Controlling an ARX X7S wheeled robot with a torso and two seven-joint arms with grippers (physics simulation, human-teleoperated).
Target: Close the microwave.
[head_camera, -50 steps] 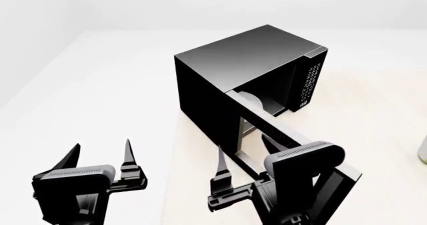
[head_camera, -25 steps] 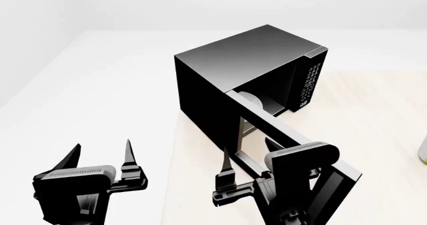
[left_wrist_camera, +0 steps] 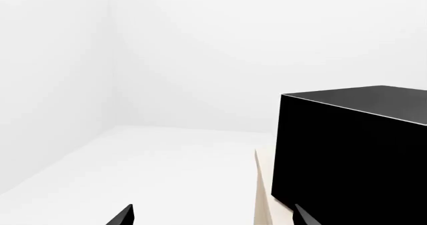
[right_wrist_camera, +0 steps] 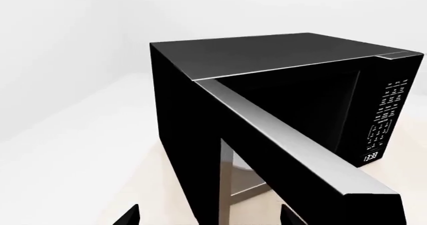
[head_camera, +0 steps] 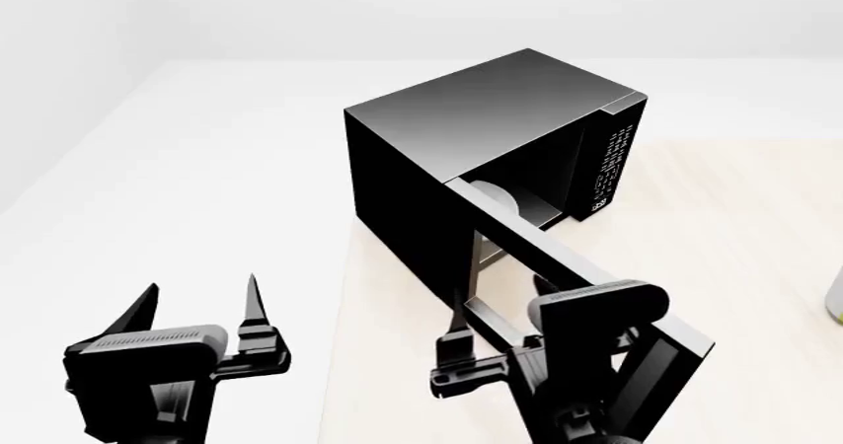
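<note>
The black microwave (head_camera: pixel 461 118) stands on the beige table (head_camera: pixel 737 217), and its door (head_camera: pixel 527 237) hangs wide open toward me. A white plate (head_camera: pixel 498 199) shows inside, beside the keypad panel (head_camera: pixel 610 163). My right gripper (head_camera: pixel 498 304) is open, low against the open door's outer face, one finger on each side of the window's frame bar. In the right wrist view the door (right_wrist_camera: pixel 287 140) runs diagonally above the right gripper (right_wrist_camera: pixel 208 217), and the keypad panel (right_wrist_camera: pixel 383 125) is at the far side. My left gripper (head_camera: pixel 197 291) is open and holds nothing, left of the table. In its wrist view the left gripper (left_wrist_camera: pixel 213 220) faces the white surface left of the microwave.
The table's left edge (left_wrist_camera: pixel 261 195) runs just beside the microwave, with white floor beyond it. A pale green object (head_camera: pixel 835 301) is cut off at the head view's right edge.
My right gripper has shifted slightly right and closer to the open door. The left arm and the door have not visibly moved.
</note>
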